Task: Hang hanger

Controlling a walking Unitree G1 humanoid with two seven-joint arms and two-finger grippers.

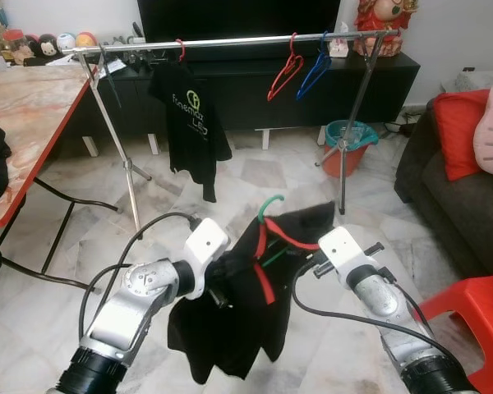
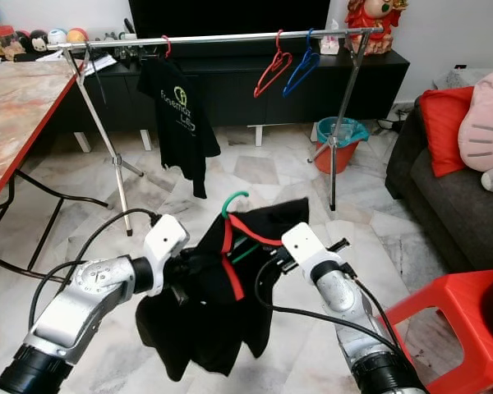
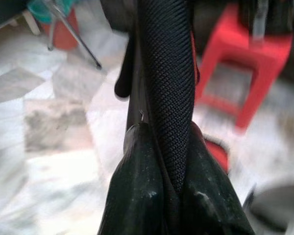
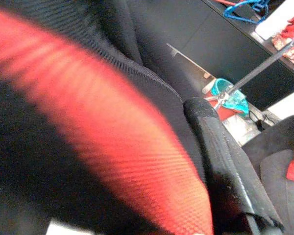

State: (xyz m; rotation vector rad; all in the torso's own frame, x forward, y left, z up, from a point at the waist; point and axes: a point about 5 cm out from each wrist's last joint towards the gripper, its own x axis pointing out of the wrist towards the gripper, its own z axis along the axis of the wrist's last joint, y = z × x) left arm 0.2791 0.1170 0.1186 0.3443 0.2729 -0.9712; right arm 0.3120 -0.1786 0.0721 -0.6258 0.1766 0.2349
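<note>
Up front in the left eye view, the left claw [image 1: 222, 275] and the right claw [image 1: 306, 261] hold a black garment [image 1: 230, 328] with red trim between them, draped on a green hanger [image 1: 269, 205] whose hook rises just above both claws. Beyond them stands a metal clothes rail [image 1: 230, 41] carrying a black T-shirt [image 1: 189, 123], a red hanger [image 1: 284, 72] and a blue hanger [image 1: 315, 70]; a red stool [image 1: 476, 320] sits off to the right claw's side. Next, the left wrist view shows that claw's fingers [image 3: 132, 196] pressed together on a fold of the black fabric. Last, the right wrist view shows one finger [image 4: 225, 156] lying against black and red cloth; whether that claw is closed I cannot tell.
</note>
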